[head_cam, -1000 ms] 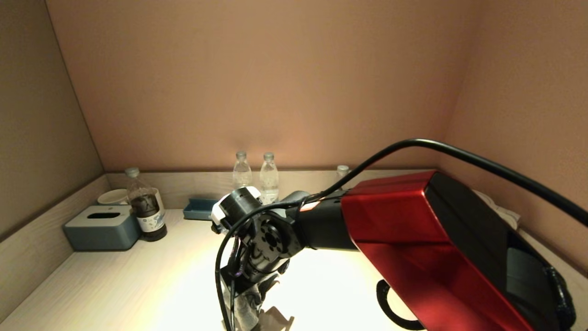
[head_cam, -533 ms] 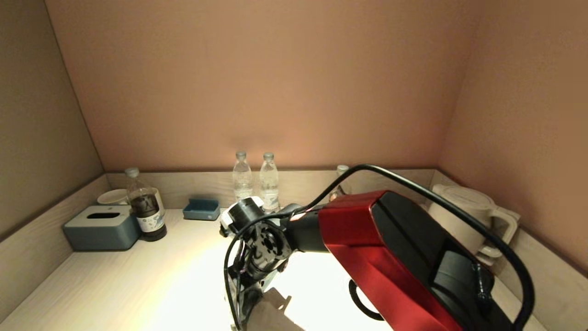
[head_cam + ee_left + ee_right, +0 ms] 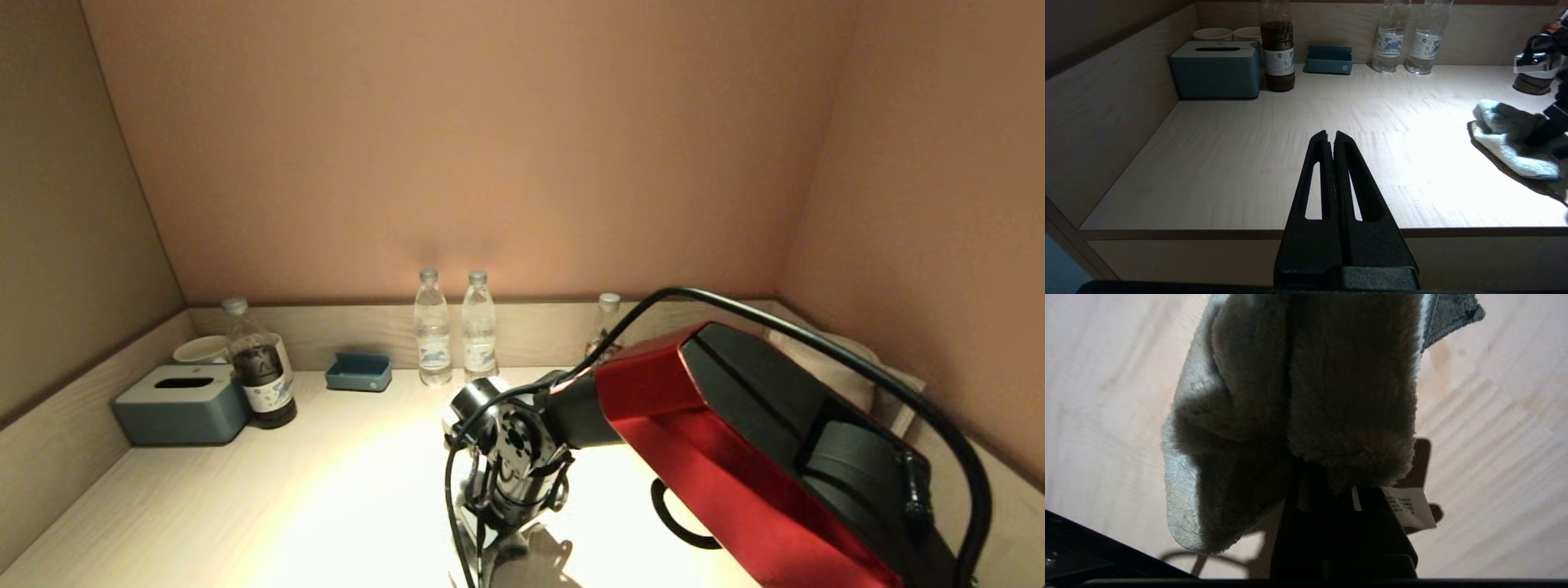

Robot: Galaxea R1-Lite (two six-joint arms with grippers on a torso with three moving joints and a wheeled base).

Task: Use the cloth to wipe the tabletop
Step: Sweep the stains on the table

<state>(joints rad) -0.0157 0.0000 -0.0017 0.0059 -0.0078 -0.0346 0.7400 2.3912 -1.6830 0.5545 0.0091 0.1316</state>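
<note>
Head view | right gripper (image 3: 1331,490) clamps cloth (image 3: 1306,396) | bottles (image 3: 455,327) behind

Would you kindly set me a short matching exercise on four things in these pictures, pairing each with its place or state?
Things:
1. cloth
2. tissue box
3. left claw
4. two clear water bottles

Places or states:
A. standing side by side at the back wall
B. shut and empty, hanging before the table's front edge
C. gripped by the right claw, lying on the tabletop
D. in the far left corner, beside the dark-liquid bottle

Pairs: 1-C, 2-D, 3-B, 4-A
</note>
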